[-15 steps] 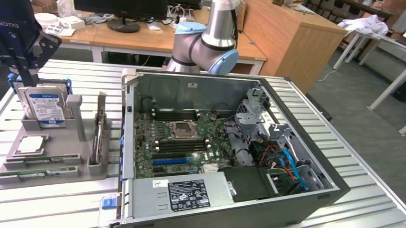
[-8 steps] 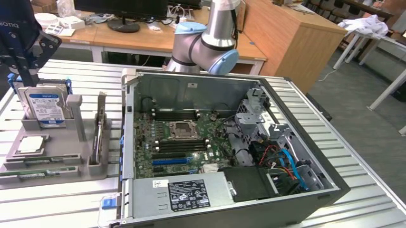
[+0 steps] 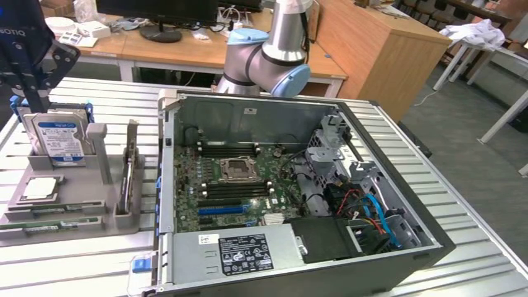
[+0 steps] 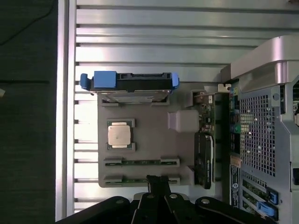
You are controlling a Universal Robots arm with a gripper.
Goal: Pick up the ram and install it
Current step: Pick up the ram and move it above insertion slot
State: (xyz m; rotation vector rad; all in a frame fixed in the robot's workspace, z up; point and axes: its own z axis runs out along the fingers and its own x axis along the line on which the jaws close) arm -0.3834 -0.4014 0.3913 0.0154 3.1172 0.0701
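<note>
Two green ram sticks stand on edge in slots at the front of the grey holder tray [image 3: 83, 198]; one ram stick [image 3: 56, 211] [image 4: 141, 162] lies just behind the other [image 3: 51, 227] [image 4: 135, 179]. My gripper [image 3: 33, 93] [image 4: 156, 183] hangs above the tray. Its black fingers are shut together with nothing between them. In the wrist view the fingertips overlap the nearer stick. The open computer case [image 3: 396, 185] lies beside the tray, and its motherboard [image 3: 239, 179] shows empty black memory slots [image 3: 235, 150].
The tray also holds an upright silver hard drive [image 3: 59, 139] [image 4: 133, 84] with blue rails, a square CPU [image 3: 41, 187] [image 4: 120, 135] and a card standing on edge [image 3: 128, 173] [image 4: 204, 158]. The arm's base [image 3: 268, 62] rises behind the case. Ribbed metal tabletop [image 3: 74, 266] surrounds everything.
</note>
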